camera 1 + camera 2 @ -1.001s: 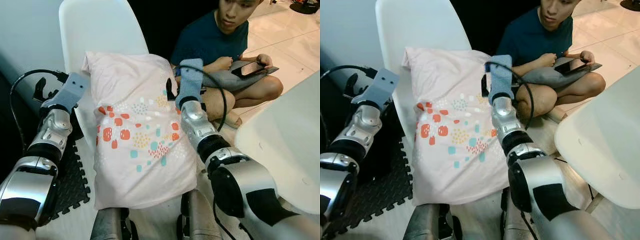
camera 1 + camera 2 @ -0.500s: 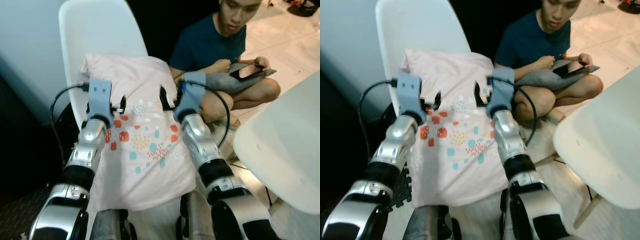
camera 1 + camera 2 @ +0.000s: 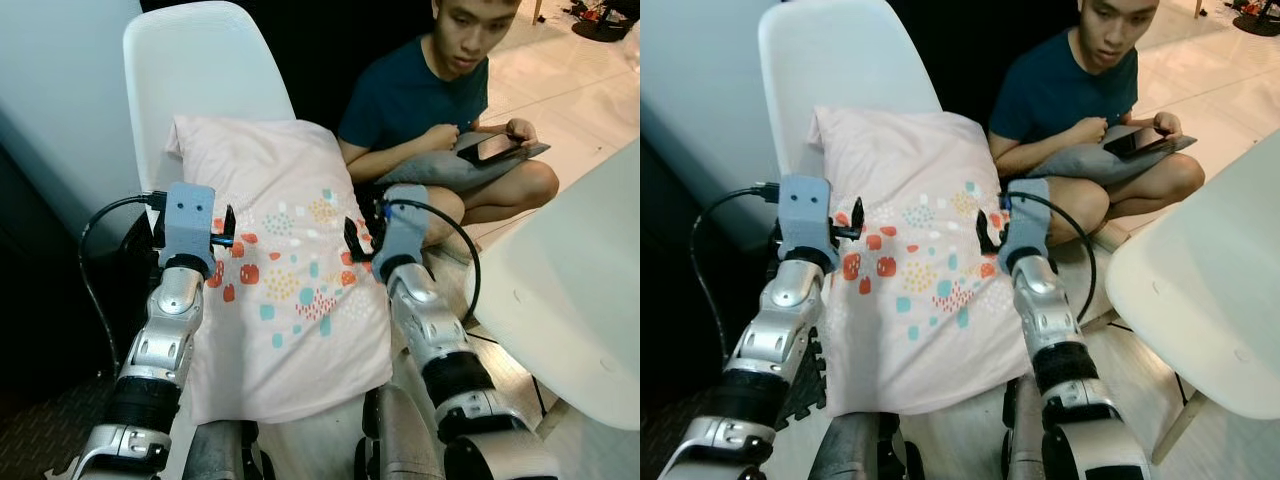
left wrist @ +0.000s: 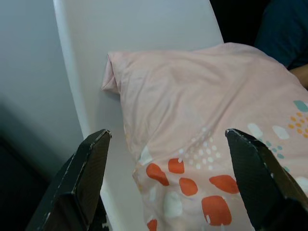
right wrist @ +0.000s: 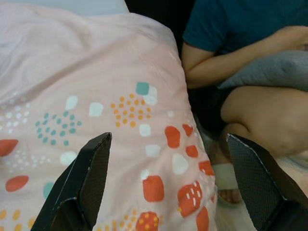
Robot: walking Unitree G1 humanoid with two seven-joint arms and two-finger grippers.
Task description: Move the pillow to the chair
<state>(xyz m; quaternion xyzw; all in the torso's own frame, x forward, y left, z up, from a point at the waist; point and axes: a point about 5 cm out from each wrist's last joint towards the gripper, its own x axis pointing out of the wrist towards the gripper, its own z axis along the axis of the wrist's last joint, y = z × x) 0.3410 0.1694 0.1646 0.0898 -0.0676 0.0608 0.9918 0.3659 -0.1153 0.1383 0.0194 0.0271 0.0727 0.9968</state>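
Pillow (image 3: 280,280) lies on white chair (image 3: 205,70) between spread, empty fingers of left gripper (image 4: 168,185) and right gripper (image 5: 168,180); seated person (image 3: 440,110) just beyond right fingers.

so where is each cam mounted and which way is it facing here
Left and right eye views: on the head, looking forward and down at the pillow on the white chair; both silver arms show.
Left wrist view: looks along the left end effector at the pillow's edge by the chair back.
Right wrist view: looks along the right end effector at the pillow and a seated person.
All share the pillow.
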